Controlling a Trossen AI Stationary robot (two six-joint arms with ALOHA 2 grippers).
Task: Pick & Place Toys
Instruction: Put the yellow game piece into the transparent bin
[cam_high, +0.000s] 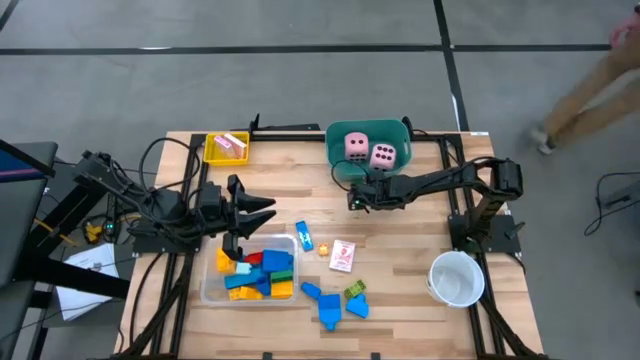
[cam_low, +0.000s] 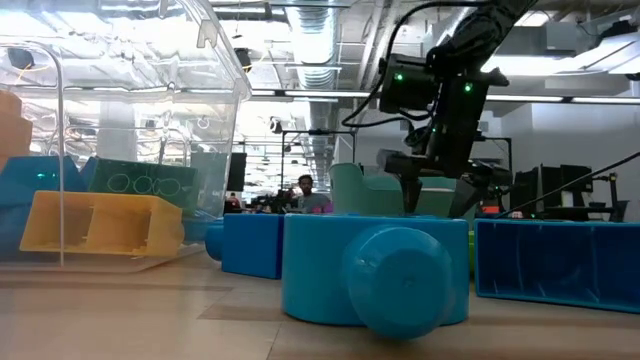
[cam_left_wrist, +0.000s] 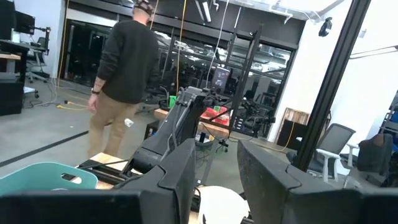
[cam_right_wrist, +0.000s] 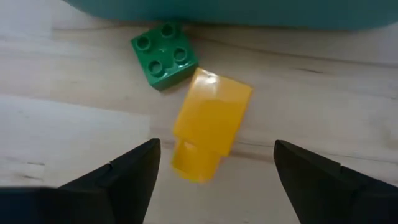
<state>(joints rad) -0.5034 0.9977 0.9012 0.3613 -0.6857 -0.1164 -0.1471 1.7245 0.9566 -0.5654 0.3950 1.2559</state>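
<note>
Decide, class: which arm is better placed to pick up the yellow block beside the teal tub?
The right. Its open gripper hangs directly over the yellow block; the left gripper is over by the clear tray.

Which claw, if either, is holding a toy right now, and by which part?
Neither. The right claw hangs open above a yellow block beside a green block, touching neither. The left claw, over the clear tray, has nothing between its fingers.

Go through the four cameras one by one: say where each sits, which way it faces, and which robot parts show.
High: overhead, straight down; both arms, teal tub.
Low: table height, level across; blue blocks close, one arm above.
Left wrist: faces the room, a person walking; own fingers.
Right wrist: looks down at green block and yellow block; own fingers apart.
Shared: the tub's edge shows in both wrist views.
</note>
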